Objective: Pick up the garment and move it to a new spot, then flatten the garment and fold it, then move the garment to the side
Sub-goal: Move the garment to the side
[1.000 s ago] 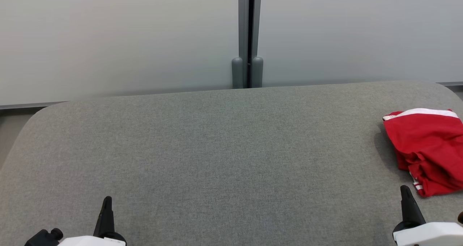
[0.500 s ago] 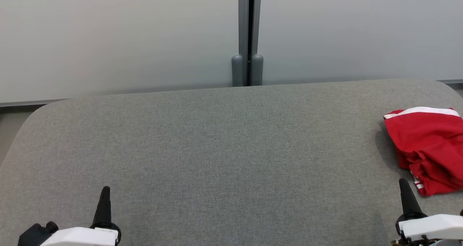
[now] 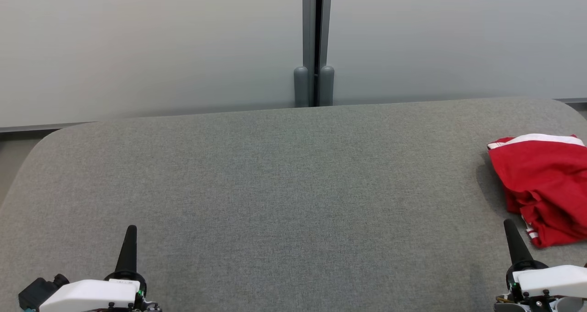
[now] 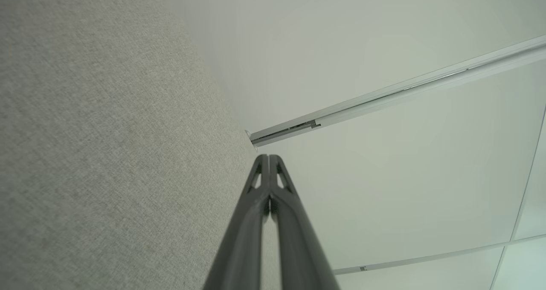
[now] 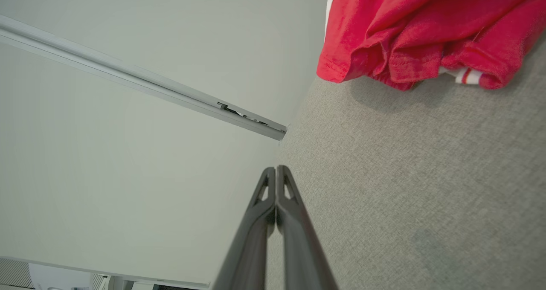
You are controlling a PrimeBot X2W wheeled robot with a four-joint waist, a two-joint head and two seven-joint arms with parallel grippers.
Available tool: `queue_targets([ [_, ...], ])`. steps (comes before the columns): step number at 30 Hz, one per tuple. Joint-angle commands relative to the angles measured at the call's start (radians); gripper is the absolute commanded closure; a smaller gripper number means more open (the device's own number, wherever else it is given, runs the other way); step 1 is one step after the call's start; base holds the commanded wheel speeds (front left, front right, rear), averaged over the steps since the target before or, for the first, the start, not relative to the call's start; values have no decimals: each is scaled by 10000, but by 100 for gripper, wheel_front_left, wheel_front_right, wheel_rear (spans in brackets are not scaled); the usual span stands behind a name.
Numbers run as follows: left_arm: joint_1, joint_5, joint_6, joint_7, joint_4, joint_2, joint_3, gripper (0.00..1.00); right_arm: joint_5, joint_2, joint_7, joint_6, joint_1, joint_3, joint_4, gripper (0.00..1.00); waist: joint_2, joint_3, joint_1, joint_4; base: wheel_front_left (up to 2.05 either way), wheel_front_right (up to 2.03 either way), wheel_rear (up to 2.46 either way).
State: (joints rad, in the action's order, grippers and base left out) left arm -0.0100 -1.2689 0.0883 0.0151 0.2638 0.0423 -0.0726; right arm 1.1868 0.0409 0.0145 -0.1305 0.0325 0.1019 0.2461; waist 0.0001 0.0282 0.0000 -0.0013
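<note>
Stretching across the head view, the grey padded table [image 3: 275, 174] is carrying the red garment [image 3: 543, 183] (crumpled, with white trim) at its right edge. The left gripper [image 3: 130, 231] and the right gripper [image 3: 508, 225] are hovering near the front edge, fingers pressed together, holding nothing.

Red garment [image 3: 543, 188] runs off the head view's right edge
</note>
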Motion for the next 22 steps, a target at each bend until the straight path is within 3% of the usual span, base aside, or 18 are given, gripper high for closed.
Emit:
queue_targets([
  [1, -342, -310, 101, 78, -119, 68, -78, 100, 367, 104, 102, -4, 230, 50, -72, 100, -1, -15, 0, 1, 0, 0, 0],
  [22, -715, -1806, 274, 529, -161, 86, -252, 100, 2222, 118, 549, -4, 501, 88, -49, 100, -1, -141, 0, 6, 0, 0, 0],
])
